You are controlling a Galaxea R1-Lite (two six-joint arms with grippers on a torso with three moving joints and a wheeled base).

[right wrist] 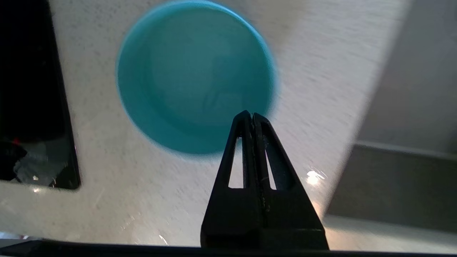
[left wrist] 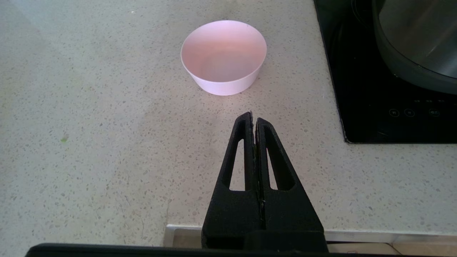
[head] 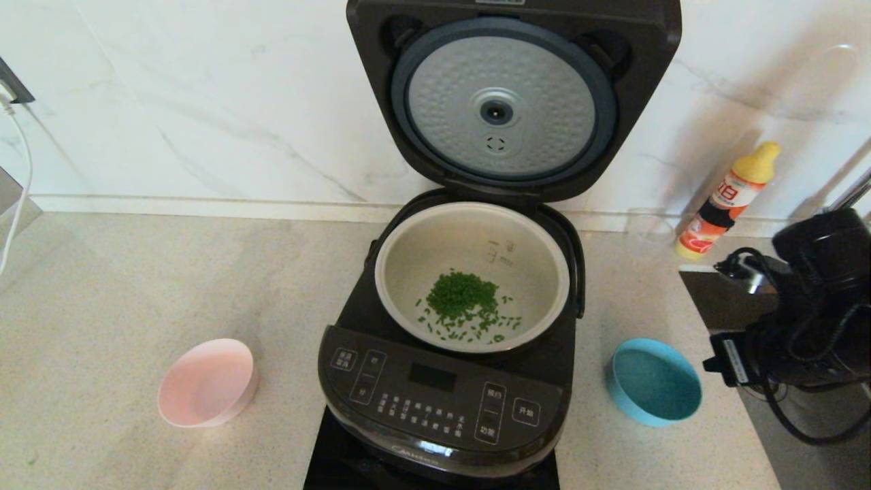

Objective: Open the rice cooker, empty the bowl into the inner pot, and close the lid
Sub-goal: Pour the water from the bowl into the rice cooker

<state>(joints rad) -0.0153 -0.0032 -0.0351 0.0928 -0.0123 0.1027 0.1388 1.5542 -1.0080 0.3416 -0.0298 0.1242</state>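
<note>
The cooker (head: pixel 446 381) stands mid-counter with its lid (head: pixel 507 102) up, and green bits lie in the pot (head: pixel 473 272). The pink bowl (head: pixel 206 382) and blue bowl (head: pixel 653 381) look empty, but the right gripper is reaching for the blue one. The left gripper (left wrist: pixel 253 119) and right gripper (right wrist: pixel 251 119) are both clenched on nothing, the right above the blue bowl

The rice cooker (head: pixel 469 340) stood on the counter (head: pixel 136 286) with its lid (head: pixel 510 95) raised upright. The inner pot (head: pixel 473 272) held a heap of green bits (head: pixel 463 303). 2 empty bowls flanked it: a pink bowl (head: pixel 206 383) left, a blue bowl (head: pixel 653 381) right, near the right arm (head: pixel 810 313). A yellow-capped bottle (head: pixel 728 201) leaned by the wall.
</note>
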